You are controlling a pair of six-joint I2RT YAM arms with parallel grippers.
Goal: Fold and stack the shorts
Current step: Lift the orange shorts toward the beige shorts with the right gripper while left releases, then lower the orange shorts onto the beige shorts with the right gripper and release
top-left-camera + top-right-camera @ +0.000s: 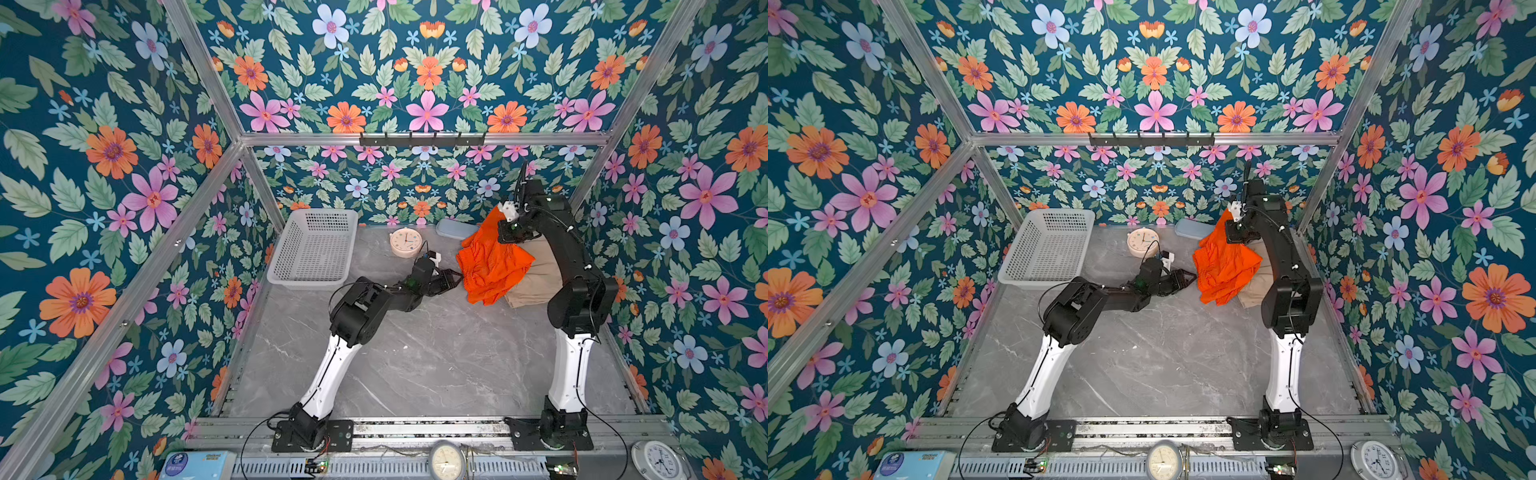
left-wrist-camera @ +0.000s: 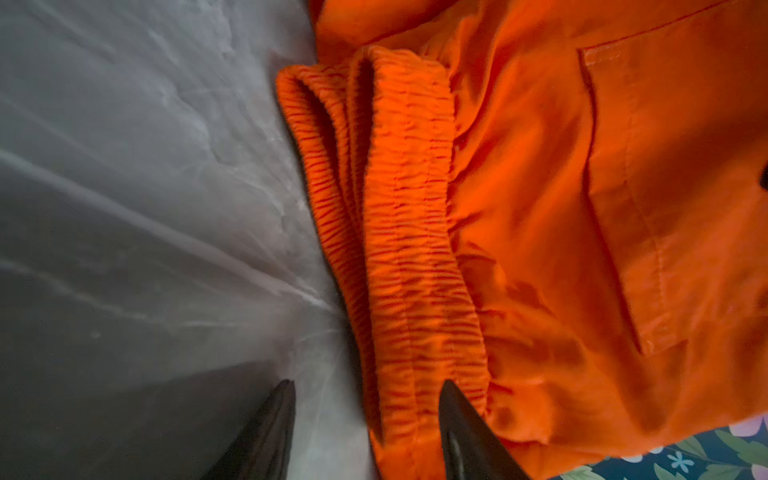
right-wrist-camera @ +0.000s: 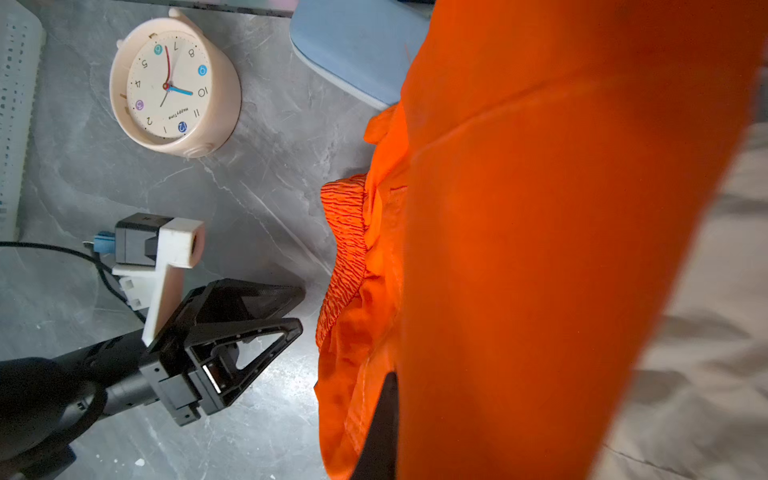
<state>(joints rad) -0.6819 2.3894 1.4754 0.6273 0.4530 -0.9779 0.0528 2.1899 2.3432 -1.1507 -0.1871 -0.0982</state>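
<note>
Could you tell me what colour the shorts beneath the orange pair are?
Beige; the beige cloth shorts under the orange cloth shorts show best in a top view.

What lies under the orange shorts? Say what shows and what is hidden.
The beige shorts lie under the orange shorts on the grey table, showing only past their right side in both top views. The rest is covered, so the beige waistband and fold cannot be seen.

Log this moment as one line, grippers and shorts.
left gripper: open beside orange shorts | right gripper: shut on orange shorts, held up | beige shorts: partly under orange
</note>
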